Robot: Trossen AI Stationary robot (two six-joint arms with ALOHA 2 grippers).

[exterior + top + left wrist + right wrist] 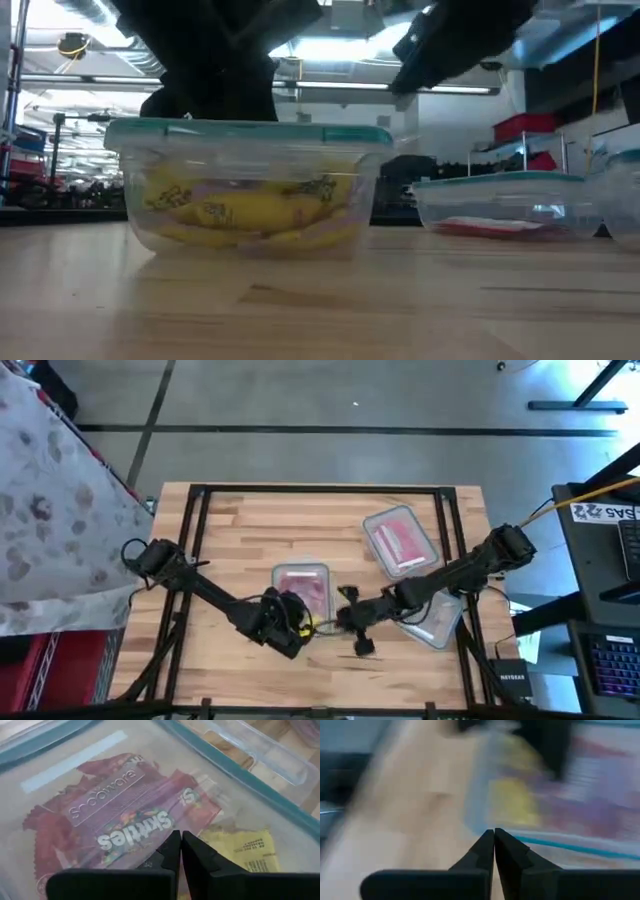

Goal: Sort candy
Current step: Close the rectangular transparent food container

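Nearest the front edge, the left hand (177, 851) sat pressed together right over the lidded tub (301, 592), where the candy (131, 822), red packets plus a yellow one, showed through the clear lid. The right hand (494, 847), also pinched shut on nothing, was at its 3 o'clock. Further back at 1 o'clock, a second tub (398, 541) held red ones. Looked like between-picks; next probably needs that lid off.
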